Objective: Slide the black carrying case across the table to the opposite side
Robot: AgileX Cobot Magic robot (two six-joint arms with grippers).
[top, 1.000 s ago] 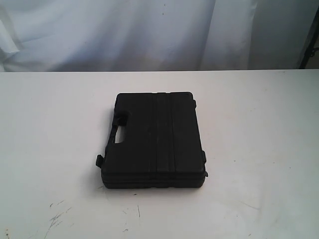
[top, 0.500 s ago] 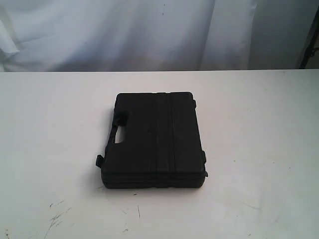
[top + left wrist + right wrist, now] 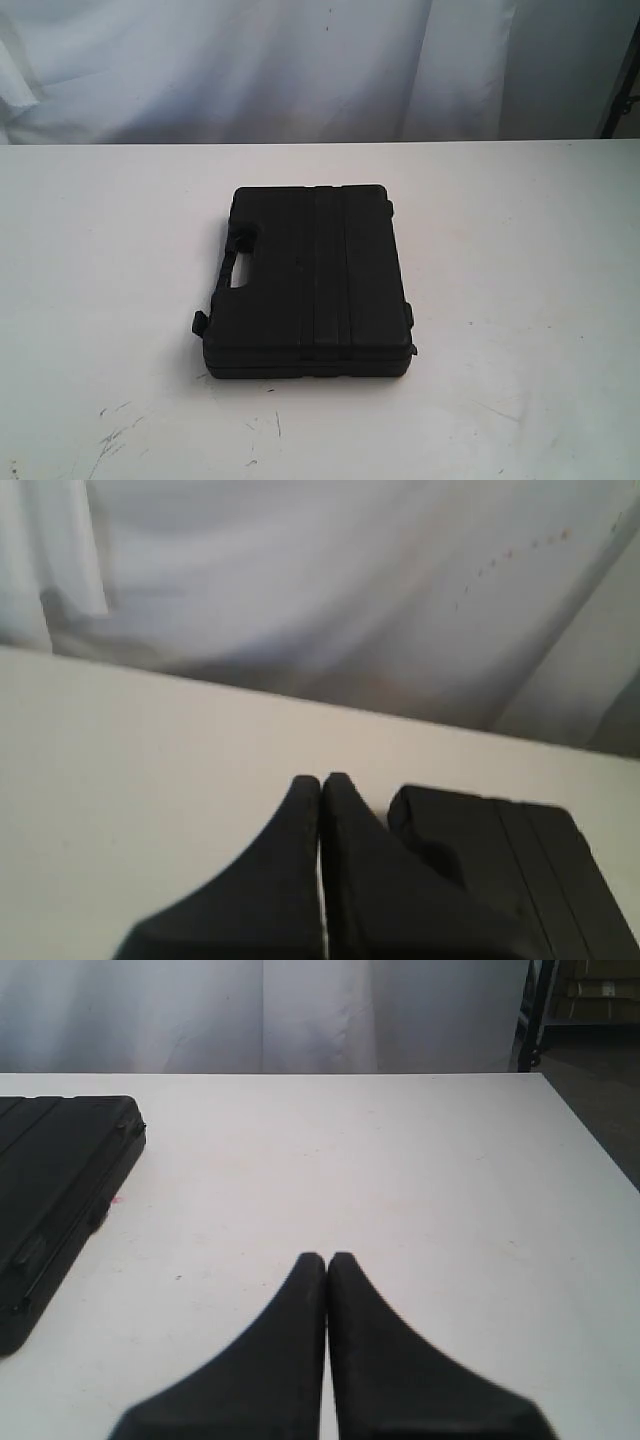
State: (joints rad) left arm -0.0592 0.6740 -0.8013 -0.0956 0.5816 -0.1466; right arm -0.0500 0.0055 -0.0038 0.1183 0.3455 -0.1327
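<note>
The black carrying case [image 3: 310,280] lies flat near the middle of the white table [image 3: 520,260], its handle cut-out facing left and ribs running front to back. Neither arm shows in the exterior view. In the left wrist view my left gripper [image 3: 321,780] is shut with nothing in it, hovering over the table, and a corner of the case [image 3: 500,860] lies just beside its fingers. In the right wrist view my right gripper [image 3: 327,1257] is shut and empty above bare tabletop, with the case [image 3: 55,1190] well off to one side.
A white cloth backdrop [image 3: 260,60] hangs behind the table's far edge. Dark scratches [image 3: 115,435] mark the tabletop near the front left. A dark stand [image 3: 535,1010] is visible past the table's far corner in the right wrist view.
</note>
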